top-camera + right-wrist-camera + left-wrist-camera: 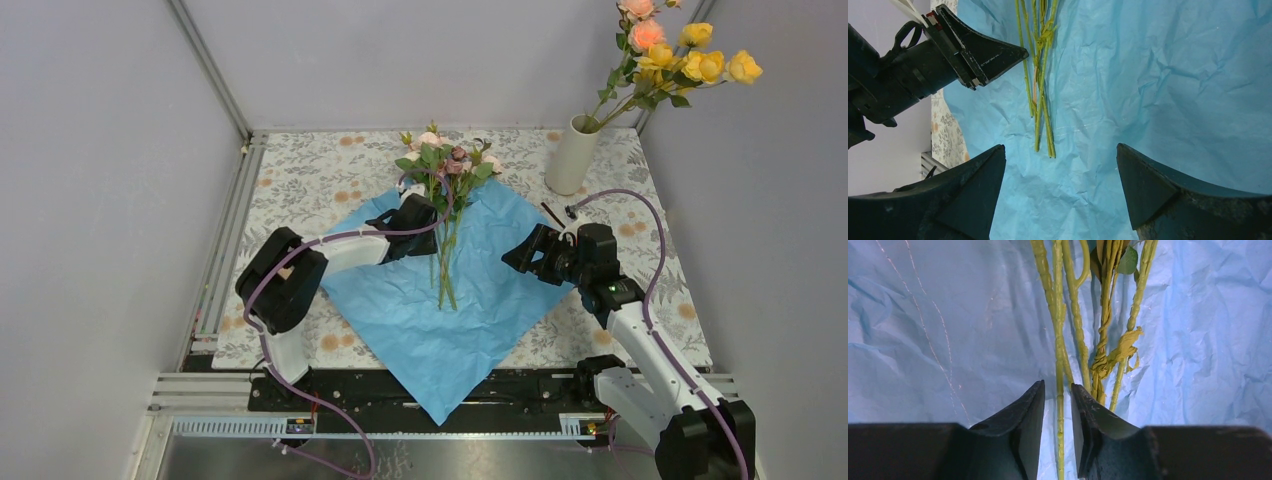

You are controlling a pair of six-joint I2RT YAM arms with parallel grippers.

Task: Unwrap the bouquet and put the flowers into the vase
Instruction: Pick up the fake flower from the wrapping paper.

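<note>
Crinkled matt paper (pixel 470 320) — smooth matt vase (pixel 572 158)

No legible text, label, brand, number or sign appears in any view. A faint raised marking on a finger (pixel 990 56) of the left gripper (pixel 1022 50) is too small to read.

The blue paper (pixel 440 330) lies open and flat in the middle of the table (pixel 300 180), one corner over the near edge. A small bunch of flowers (pixel 447 160) lies on it, heads toward the far edge, green stems (pixel 444 270) pointing near. The cream vase (pixel 572 155) stands up near the far right corner, holding pink and yellow roses (pixel 690 60) that lean right.
</note>
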